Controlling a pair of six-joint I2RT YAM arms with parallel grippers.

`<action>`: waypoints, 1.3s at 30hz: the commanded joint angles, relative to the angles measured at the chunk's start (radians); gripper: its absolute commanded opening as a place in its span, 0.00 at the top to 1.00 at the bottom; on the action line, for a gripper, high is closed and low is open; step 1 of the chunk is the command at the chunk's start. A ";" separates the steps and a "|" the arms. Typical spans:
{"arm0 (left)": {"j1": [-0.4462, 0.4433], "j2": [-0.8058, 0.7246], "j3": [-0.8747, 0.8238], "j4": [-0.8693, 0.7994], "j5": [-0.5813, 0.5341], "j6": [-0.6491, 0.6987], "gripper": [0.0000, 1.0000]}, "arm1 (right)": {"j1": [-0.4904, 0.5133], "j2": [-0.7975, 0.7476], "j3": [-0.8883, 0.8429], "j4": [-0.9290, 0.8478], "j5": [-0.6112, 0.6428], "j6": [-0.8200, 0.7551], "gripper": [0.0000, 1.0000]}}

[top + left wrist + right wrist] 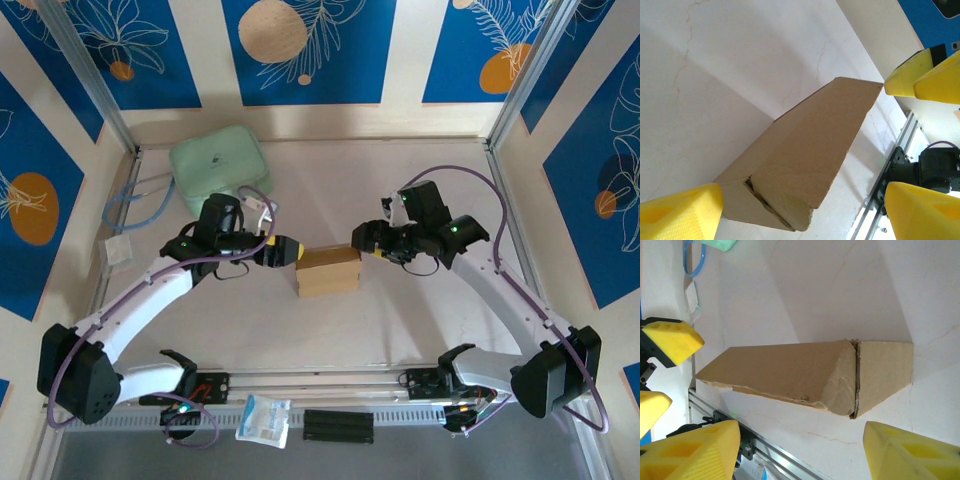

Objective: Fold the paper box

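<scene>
The paper box (328,270) is a folded-up brown kraft block lying on the white table between both arms. My left gripper (287,250) sits at its left end and my right gripper (362,240) at its upper right corner. In the left wrist view the box (810,160) stretches away from the open left gripper (802,215), its tucked end flap between the wide yellow fingers (680,212). In the right wrist view the box (790,372) lies just ahead of the open right gripper (802,452), its torn lower edge facing the fingers (912,452). Neither gripper holds anything.
A mint-green pouch (218,165) lies at the back left beside a blue cable loop (128,208). A small white card (118,250) is near the left wall. A metal rail (320,385), a white packet (264,420) and a black strip (338,426) line the near edge.
</scene>
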 commanded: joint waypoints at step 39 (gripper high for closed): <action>-0.049 0.120 0.005 -0.055 -0.104 -0.188 0.39 | -0.023 0.142 0.038 -0.039 0.024 -0.144 0.33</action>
